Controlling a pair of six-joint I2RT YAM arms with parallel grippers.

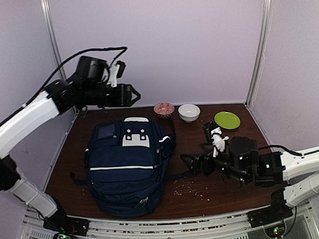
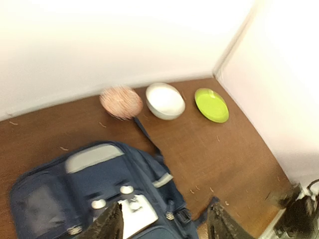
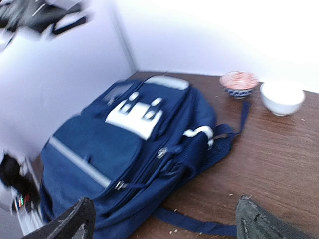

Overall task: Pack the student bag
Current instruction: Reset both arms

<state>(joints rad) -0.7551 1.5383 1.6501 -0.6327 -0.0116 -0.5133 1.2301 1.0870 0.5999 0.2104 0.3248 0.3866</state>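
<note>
The student bag (image 1: 127, 166) lies flat on its back in the left half of my worktop (image 1: 224, 153), its zips drawn as far as I can see, so whether the packing is finished or yet to come I cannot tell from its look. My left tool (image 1: 134, 95) hangs high over the bag's top end, fingers spread and holding nothing, which gives its camera a clear look down. My right tool (image 1: 189, 162) sits low, just beside the bag's right flank, also spread and empty, aimed at the side zips. Along the back edge stand a patterned bowl (image 1: 164, 108), a white bowl (image 1: 189, 112) and a green plate (image 1: 227, 119), well clear of both arms. Crumbs (image 1: 191, 189) lie near the front.
</note>
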